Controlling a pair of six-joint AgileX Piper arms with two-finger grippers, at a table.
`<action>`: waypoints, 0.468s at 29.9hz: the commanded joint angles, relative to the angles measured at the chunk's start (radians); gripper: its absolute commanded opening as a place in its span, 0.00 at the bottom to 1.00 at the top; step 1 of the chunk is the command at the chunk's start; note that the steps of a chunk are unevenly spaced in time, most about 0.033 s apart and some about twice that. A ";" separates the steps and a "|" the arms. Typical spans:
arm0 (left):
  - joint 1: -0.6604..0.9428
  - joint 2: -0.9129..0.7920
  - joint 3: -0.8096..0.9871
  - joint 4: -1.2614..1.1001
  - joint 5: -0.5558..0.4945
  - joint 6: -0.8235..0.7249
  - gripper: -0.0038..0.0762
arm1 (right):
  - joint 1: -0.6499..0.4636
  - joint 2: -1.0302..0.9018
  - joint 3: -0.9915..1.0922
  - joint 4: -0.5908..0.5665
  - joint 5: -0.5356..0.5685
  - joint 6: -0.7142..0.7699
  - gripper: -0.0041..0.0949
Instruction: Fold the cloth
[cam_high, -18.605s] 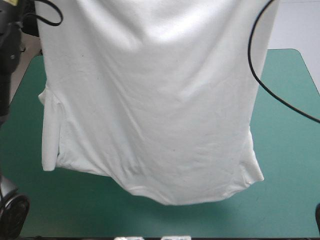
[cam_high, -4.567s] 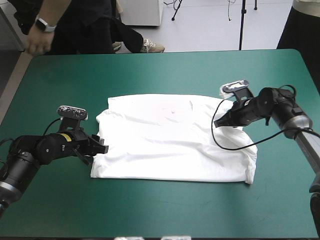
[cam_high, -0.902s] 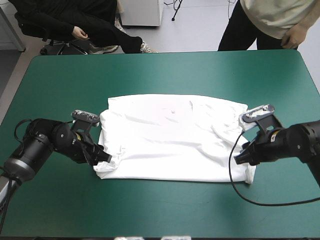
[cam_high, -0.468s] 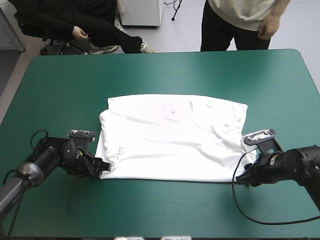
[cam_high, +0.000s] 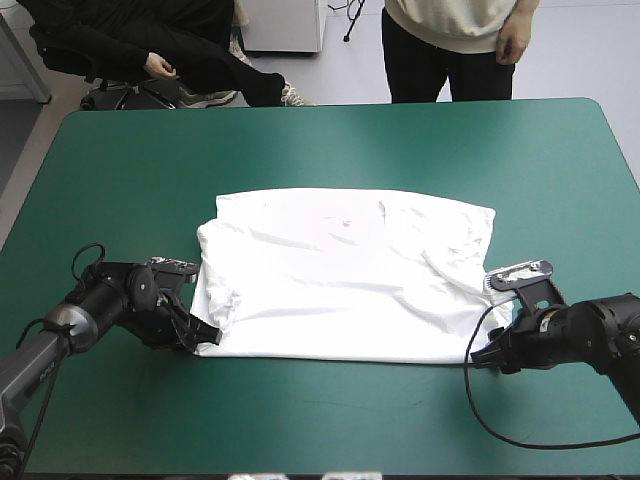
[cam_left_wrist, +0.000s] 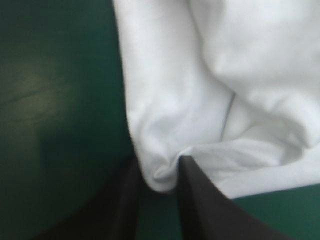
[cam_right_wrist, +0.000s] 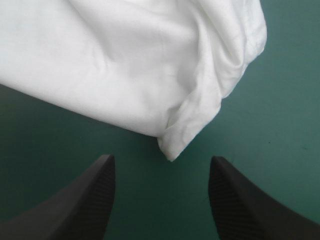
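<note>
Both arms are closer to the near edge than a moment earlier, having lowered the T-shirt and moved to its near corners. The left gripper (cam_high: 207, 334) is clamping the near-left corner, a fold bunching between its black fingers (cam_left_wrist: 200, 200). The right gripper (cam_high: 481, 358) is hovering with fingers apart, the near-right corner lying just ahead between them, untouched. The T-shirt is lying spread flat mid-worktop (cam_high: 120, 170).

Matt creased cloth T-shirt (cam_high: 340, 270) — smooth teal-green cover (cam_high: 300, 150)
</note>
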 joint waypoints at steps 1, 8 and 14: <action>-0.008 0.034 0.023 -0.115 -0.053 0.035 0.03 | -0.004 -0.012 -0.015 -0.035 -0.028 0.039 0.58; -0.008 0.034 0.023 -0.114 -0.055 0.037 0.03 | -0.004 0.012 0.045 -0.045 -0.098 0.077 0.58; -0.008 0.034 0.023 -0.114 -0.057 0.052 0.03 | -0.004 0.100 0.059 -0.040 -0.163 0.085 0.54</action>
